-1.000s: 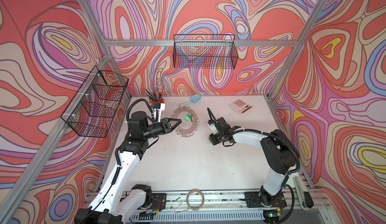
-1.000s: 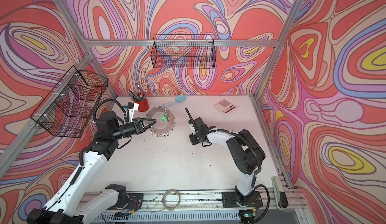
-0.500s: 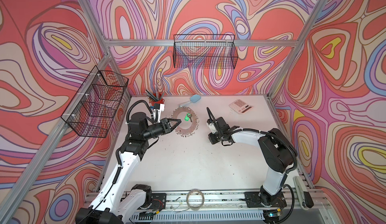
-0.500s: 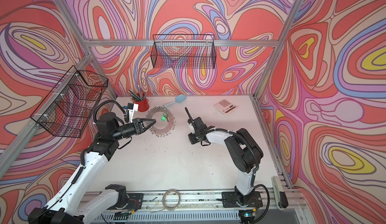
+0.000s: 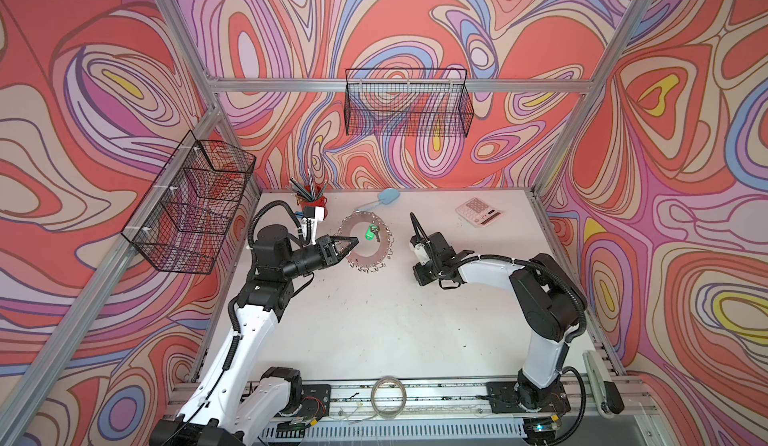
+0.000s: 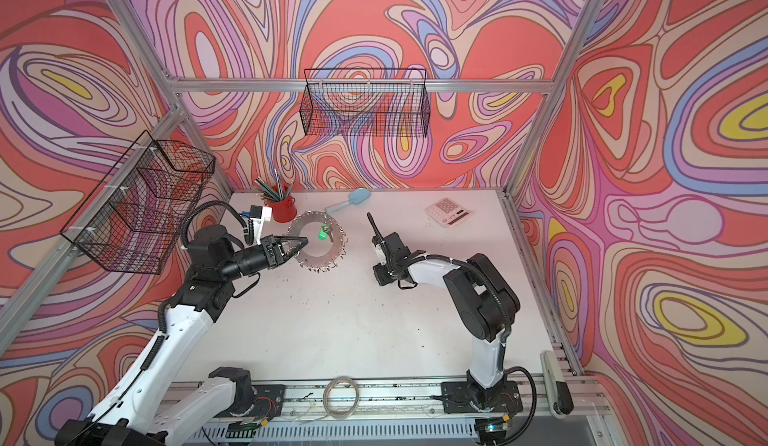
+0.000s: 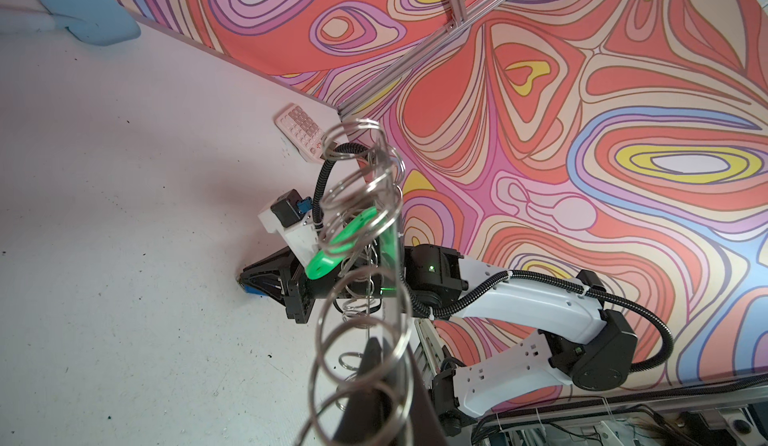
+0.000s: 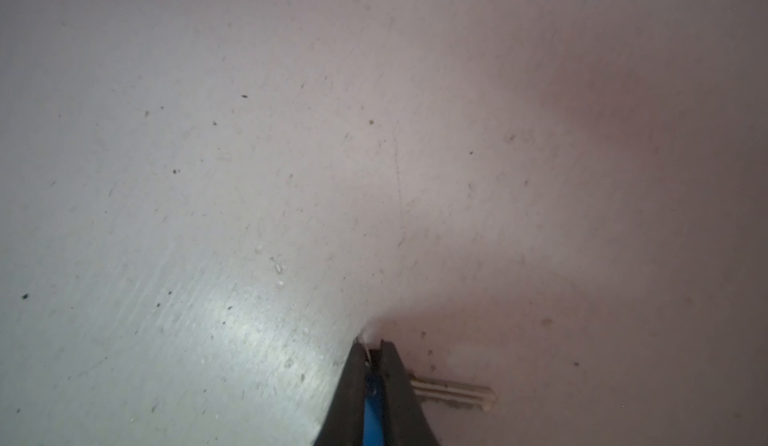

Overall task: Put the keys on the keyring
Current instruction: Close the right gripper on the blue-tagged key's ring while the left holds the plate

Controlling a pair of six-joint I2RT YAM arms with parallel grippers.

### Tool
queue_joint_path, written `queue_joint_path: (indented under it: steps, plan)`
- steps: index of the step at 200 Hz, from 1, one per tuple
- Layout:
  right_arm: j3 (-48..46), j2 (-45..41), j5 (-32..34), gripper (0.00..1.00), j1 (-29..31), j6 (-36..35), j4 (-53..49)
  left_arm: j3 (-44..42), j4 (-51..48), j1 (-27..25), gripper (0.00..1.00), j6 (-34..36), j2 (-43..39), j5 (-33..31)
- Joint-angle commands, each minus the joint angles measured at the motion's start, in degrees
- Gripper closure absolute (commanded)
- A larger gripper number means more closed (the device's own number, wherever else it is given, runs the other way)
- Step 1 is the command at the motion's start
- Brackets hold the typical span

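Now L tool [image 5: 354,242] clamped on keyring [image 5: 374,260] rim; R tool [image 8: 371,350] pinching blue-tag key [image 8: 453,394].

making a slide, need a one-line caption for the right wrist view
Right tool shut on the blue-tagged key, metal blade sticking out sideways, white table behind.

Flat grey metal keyring disc [image 5: 360,217] fringed with wire rings: tilted, gripped by left hand [image 5: 352,242]. Green-tagged metal key [image 5: 369,233]: among its rings. Blue-tagged metal key [image 8: 453,392]: pinched in right hand [image 8: 370,346].

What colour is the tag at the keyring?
The tag is green; clearest in left wrist view.
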Motion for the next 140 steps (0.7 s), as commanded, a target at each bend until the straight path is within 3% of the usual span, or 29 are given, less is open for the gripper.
queue_joint_path:
  steps: [1, 59, 110, 140]
  plan:
    - [0.06, 0.26, 0.96, 0.93, -0.06, -1.10, -0.25, -0.27, 2.14, 0.57, 1.00, 0.07, -1.22, 1.12]
    - [-2.39, -3.23, 1.45, 0.98, -0.08, -1.93, 1.24, 0.06, 0.44, 0.64, 1.00, 0.24, -1.91, -0.44]
    - [-1.74, -0.81, 0.54, 0.98, -0.06, -3.17, 0.50, 0.48, -1.53, 0.64, 1.00, 0.90, -3.56, -1.18]
    - [-1.11, -1.12, 0.97, 0.85, -0.06, -3.13, -0.38, 0.85, -2.34, 0.63, 1.00, 1.21, -3.95, -1.34]
